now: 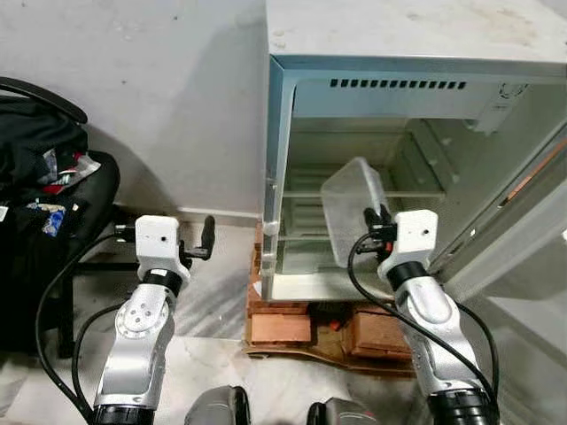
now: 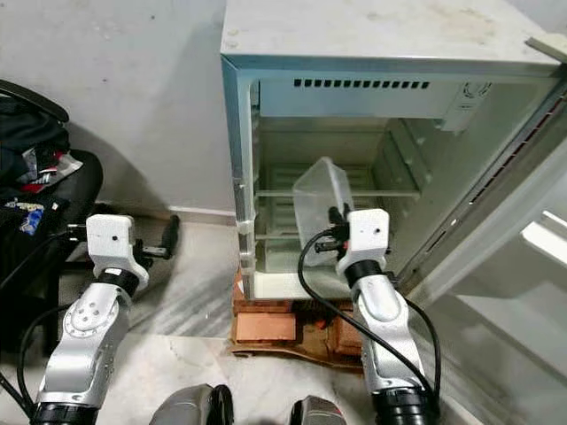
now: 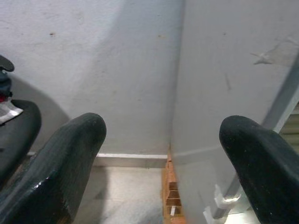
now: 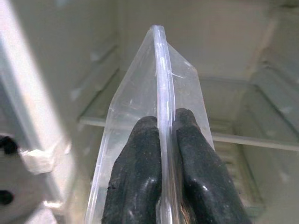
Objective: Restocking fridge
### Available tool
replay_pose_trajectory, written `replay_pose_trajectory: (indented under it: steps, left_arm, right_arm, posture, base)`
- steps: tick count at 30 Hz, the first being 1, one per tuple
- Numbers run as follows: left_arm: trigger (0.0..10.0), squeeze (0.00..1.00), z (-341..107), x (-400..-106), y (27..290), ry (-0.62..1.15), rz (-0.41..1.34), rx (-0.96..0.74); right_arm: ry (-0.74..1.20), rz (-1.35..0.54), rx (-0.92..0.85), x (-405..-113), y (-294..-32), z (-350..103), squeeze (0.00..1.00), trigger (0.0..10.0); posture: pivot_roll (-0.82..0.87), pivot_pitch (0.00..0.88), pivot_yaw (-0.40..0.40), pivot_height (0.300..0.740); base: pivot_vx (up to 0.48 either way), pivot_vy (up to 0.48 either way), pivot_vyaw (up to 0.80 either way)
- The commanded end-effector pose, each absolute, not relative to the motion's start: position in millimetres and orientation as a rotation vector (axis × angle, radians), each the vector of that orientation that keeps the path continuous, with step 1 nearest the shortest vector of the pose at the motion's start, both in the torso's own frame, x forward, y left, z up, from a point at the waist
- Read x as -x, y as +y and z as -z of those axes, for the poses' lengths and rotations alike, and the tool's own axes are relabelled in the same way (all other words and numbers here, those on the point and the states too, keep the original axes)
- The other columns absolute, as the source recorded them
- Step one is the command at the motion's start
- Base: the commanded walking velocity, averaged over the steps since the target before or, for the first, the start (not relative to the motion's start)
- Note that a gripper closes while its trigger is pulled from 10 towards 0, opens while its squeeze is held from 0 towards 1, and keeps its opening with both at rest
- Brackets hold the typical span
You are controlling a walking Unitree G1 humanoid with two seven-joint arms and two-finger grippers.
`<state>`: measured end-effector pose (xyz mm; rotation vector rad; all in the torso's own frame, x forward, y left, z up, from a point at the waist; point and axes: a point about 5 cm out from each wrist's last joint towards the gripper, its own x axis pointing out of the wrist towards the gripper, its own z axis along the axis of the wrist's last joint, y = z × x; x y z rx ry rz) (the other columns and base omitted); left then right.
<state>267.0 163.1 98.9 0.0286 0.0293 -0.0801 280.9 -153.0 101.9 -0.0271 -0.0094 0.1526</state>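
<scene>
Right wrist view: right gripper [image 4: 166,154] has both black fingers [image 4: 135,177] pinched flat against the thin rim of a clear plastic container [image 4: 159,93], one finger each side of the edge, no gap visible. Edge grip looks deliberate: the tub is held on its side so it goes in narrow-first, body projecting ahead of the fingertips into the open mini fridge [image 1: 407,66]. From the head views the container [image 1: 354,208] sits just beyond the fingers, inside the fridge mouth, above the lower wire shelf [image 1: 306,232] and about level with the glass shelf [image 1: 425,193]; can't tell if it touches either. The container is translucent, thin-walled, rectangular with rounded corners, glossy, and looks empty; likely flexes, so a rim pinch may let it swing. Fridge liner is smooth pale plastic with moulded side rails, its door [image 1: 514,221] swung open past the right fingers. The cabinet stands on red bricks [image 1: 282,326], presumably to lift it off the marble floor [image 1: 213,301]. Left gripper [image 1: 205,239] is idle outboard of the fridge, fingers [image 3: 56,172] spread wide with nothing between them, pointing at the wall [image 3: 112,70] and fridge side. Black chair with clutter [image 1: 44,195] beyond it.
</scene>
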Motion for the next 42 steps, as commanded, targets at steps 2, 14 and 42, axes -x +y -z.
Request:
replay_pose_trajectory:
  steps: [2,14,42]
  left_arm:
    - [10.0,0.0,-97.5,-266.4,163.4,0.04,0.084,-0.042]
    - [10.0,0.0,-95.1,-263.0,165.9,0.054,0.083,-0.053]
    - [10.0,0.0,-94.9,-256.6,166.6,0.051,0.088,-0.034]
  right_arm:
    - [-0.017,-0.146,0.043,-281.3,-156.4,-103.0,0.0,10.0]
    - [-0.021,-0.117,0.034,-289.1,-162.8,-106.2,0.0,10.0]
    - [0.0,-0.109,0.021,-286.0,-162.6,-100.6,0.0,10.0]
  posture:
    - [0.06,0.112,-0.033,0.74]
    - [0.06,0.124,-0.037,0.74]
    - [0.06,0.132,-0.046,0.74]
  base:
    - [0.0,0.0,0.0]
    - [0.0,0.0,0.55]
    - [0.044,0.0,0.0]
